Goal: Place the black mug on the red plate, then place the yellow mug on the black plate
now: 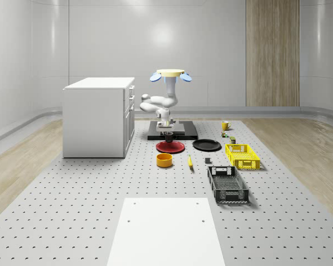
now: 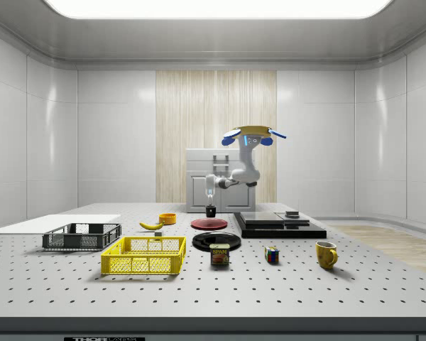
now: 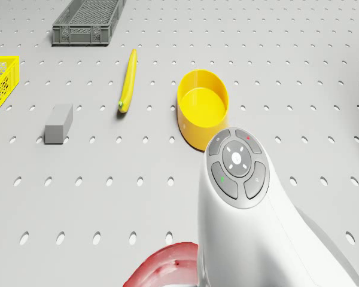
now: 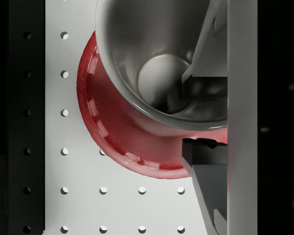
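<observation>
On a white perforated table, seen from the whole-scene camera, the nearest things are a dark grey crate (image 1: pixel 228 184) and a yellow crate (image 1: pixel 242 155), with a shallow yellow bowl (image 1: pixel 165 160) and a banana (image 1: pixel 190 162) beside them. Just beyond lie the red plate (image 1: pixel 170 147) and the black plate (image 1: pixel 206 145), side by side and bare. Above the red plate hangs the gripper (image 1: pixel 168 129), its fingers pinching the rim of the black mug (image 1: pixel 168 134); the wrist camera shows one finger (image 4: pixel 206 39) inside the mug's wall and the plate directly beneath. The mug appears to hang slightly above the plate, so the first step looks nearly done but not finished. The drone (image 1: pixel 171 74) hovers over a black platform behind the plates. Farther off, the yellow mug (image 1: pixel 225 125) stands untouched, so the second step remains.
</observation>
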Robot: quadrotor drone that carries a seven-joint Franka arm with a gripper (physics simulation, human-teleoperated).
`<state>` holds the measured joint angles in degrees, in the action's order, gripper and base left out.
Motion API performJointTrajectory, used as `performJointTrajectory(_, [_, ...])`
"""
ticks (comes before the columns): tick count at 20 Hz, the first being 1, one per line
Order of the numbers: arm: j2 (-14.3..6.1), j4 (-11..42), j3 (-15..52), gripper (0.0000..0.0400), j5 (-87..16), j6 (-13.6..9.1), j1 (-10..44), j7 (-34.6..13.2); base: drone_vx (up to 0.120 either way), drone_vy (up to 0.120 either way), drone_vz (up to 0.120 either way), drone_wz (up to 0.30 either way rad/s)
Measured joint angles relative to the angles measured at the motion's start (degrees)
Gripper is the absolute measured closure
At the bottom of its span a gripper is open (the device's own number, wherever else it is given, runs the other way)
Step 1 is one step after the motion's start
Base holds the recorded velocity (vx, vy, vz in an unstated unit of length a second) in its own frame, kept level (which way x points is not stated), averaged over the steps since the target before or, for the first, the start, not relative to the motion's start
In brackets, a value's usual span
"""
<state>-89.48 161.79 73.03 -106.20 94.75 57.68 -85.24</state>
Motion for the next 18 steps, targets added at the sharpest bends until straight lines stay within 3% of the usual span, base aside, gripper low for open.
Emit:
performJointTrajectory(16, [0.6, -1.4, -6.2, 0.029, -5.9, 1.8, 3.4, -2.7, 0.0, 0.0, 0.0, 0.0])
performJointTrajectory(18, [0.6, -1.5, -6.5, 0.0176, -6.2, 1.9, 3.5, -2.7, 0.0, 0.0, 0.0, 0.0])
